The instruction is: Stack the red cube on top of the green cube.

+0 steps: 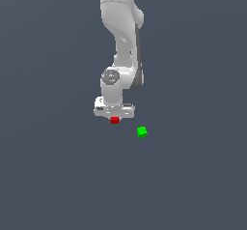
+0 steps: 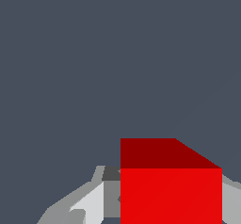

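My jaws closed on the red cube [image 1: 115,121], green cube [image 1: 142,132] apart toward the exterior view's right.

1 red cube [image 1: 115,121], 1 green cube [image 1: 142,132].

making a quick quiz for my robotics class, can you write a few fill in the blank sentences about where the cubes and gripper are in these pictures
1. The cube directly under the gripper is coloured ____.
2. In the exterior view, the green cube lies to the ____ of the red cube.
3. The two cubes are ____ each other, not stacked.
4. The wrist view shows only the ____ cube, large and close between the fingers.

Missing words: red; right; apart from; red
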Robot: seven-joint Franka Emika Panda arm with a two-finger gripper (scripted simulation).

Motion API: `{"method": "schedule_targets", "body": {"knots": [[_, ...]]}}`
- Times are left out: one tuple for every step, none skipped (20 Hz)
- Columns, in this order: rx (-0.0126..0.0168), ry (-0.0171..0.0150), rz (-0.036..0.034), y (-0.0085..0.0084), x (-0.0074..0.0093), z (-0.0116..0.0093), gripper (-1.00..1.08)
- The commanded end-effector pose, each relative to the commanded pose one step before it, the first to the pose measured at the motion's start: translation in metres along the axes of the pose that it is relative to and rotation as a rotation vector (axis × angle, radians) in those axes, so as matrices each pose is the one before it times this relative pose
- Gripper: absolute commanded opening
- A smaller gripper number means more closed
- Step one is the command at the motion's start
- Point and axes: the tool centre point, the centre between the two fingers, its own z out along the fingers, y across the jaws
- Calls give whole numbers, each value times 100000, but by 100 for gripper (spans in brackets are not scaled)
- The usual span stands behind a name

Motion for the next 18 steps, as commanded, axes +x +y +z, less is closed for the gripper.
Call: {"method": "schedule_targets", "body": {"knots": [[-2,148,-3,-2,29,-880,-100],[0,0,0,-1,-15,-451,-100],[0,0,0,-1,-17,-506,-100],[0,0,0,-1,-18,-564,-100],[0,0,0,-1,-16,-624,-100],[0,0,0,0,-13,-680,-100],[0,0,0,0,-6,-727,-100],[0,0,0,1,1,-705,-100],[0,0,0,1,7,-661,-100],[0,0,0,2,9,-613,-100],[0,0,0,2,9,-562,-100],[0,0,0,2,9,-508,-100],[0,0,0,2,8,-453,-100],[0,0,0,2,8,-396,-100],[0,0,0,2,9,-338,-100],[0,0,0,2,10,-280,-100],[0,0,0,1,11,-221,-100],[0,0,0,1,13,-161,-100]]}}
